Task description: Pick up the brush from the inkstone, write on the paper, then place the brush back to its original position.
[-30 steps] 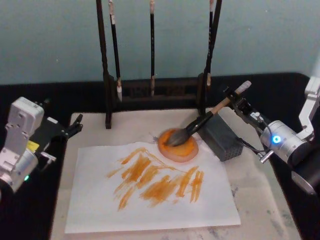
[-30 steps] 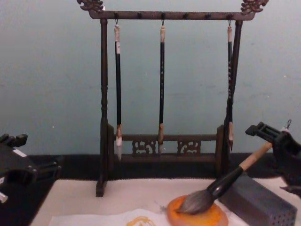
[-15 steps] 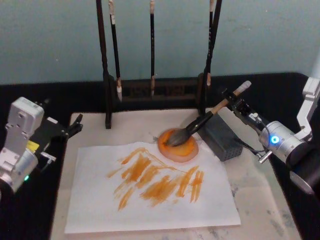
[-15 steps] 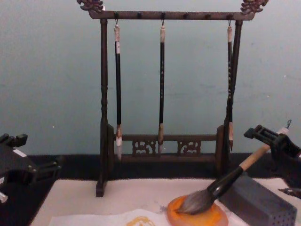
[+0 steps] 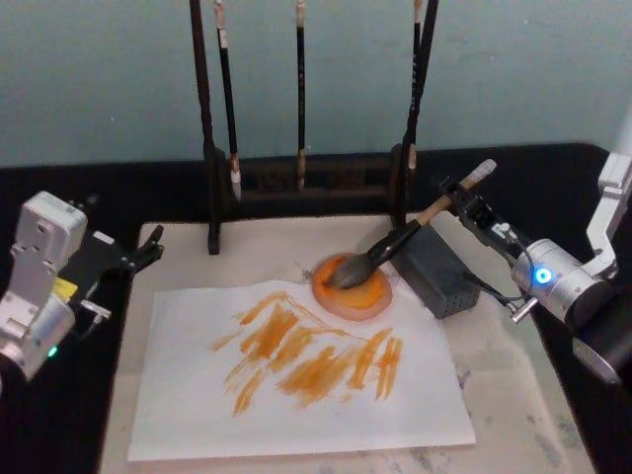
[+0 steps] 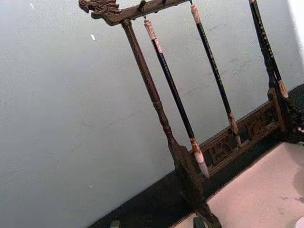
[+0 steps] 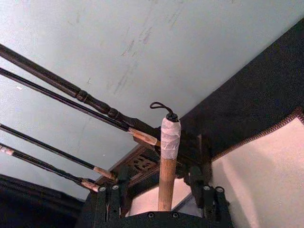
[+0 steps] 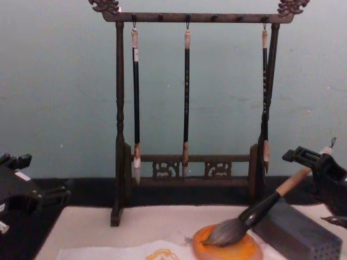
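"Looking back over the last second, what has shifted?"

"Very little. The right hand (image 5: 457,195) has crept a shade nearer along the upper handle, and in the chest view it sits a touch lower. The brush (image 5: 395,242) has not stirred."

"Where does it lie?"

"Bristles down on the inkstone (image 5: 370,299), handle slanting up and back over the grey block (image 5: 439,276) just beside it."

"Is the hand gripping it?"

"I judge not. In the right wrist view the handle rises between the two fingers (image 7: 116,199) with a gap on either side, so the hand stands open, straddling the wood below the white cap."

"And the paper (image 5: 197,415)?"

"Already streaked orange, flat on the mat (image 5: 513,395) in front of the inkstone."

"What does that mean for the task?"

"The brush is in its place. Whether the hand is about to close for a pick-up or is done with it, I cannot tell. Nothing is lifted. The left hand (image 5: 148,249) waits parked at the mat's left side."
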You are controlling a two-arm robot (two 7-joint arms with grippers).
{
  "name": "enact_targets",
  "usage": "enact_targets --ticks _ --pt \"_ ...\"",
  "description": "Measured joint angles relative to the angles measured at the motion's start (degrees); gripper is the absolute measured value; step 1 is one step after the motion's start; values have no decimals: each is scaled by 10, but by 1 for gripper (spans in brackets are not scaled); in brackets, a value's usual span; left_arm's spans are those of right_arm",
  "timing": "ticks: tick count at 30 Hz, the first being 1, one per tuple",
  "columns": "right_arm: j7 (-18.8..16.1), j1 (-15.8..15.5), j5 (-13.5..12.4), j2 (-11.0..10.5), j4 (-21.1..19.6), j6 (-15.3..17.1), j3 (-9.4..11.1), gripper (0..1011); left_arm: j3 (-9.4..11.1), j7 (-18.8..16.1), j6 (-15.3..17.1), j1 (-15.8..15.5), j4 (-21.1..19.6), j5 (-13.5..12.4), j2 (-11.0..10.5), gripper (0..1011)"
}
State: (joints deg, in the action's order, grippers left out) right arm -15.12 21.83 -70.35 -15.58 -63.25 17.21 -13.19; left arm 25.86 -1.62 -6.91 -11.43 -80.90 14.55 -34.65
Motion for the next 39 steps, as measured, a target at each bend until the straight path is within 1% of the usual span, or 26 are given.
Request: enact_targets --ticks 1,2,4,5,6,11,12,13,15,16,17,18,19,21,22,39 --pt "0 0 0 0 0 0 0 837 0 0 0 0 0 0 0 1001" --pt "0 0 0 0 0 0 0 785 0 0 0 0 0 0 0 1001" --pt "0 0 0 0 0 0 0 736 0 0 0 0 0 0 0 1001" --pt "0 0 0 0 0 0 0 676 0 0 0 0 0 0 0 1001" --pt "0 0 0 0 0 0 0 676 0 0 0 0 0 0 0 1001" --pt "0 0 0 0 0 0 1 499 0 0 0 0 0 0 0 1001" --pt "0 0 0 0 0 1 1 499 0 0 0 0 0 0 0 1001" --pt "0 0 0 0 0 1 1 442 0 0 0 0 0 0 0 1001" --pt "0 0 0 0 0 1 1 371 0 0 0 0 0 0 0 1001" --pt "0 0 0 0 0 1 1 353 0 0 0 0 0 0 0 1001" --pt "0 0 0 0 0 1 1 295 0 0 0 0 0 0 0 1001" --pt "0 0 0 0 0 1 1 295 0 0 0 0 0 0 0 1001" --pt "0 0 0 0 0 1 1 272 0 0 0 0 0 0 0 1001" --pt "0 0 0 0 0 1 1 190 0 0 0 0 0 0 0 1001" --pt "0 0 1 0 0 1 1 166 0 0 0 0 0 0 0 1001" --pt "0 0 1 0 -1 0 0 155 0 0 0 0 0 0 0 1001"
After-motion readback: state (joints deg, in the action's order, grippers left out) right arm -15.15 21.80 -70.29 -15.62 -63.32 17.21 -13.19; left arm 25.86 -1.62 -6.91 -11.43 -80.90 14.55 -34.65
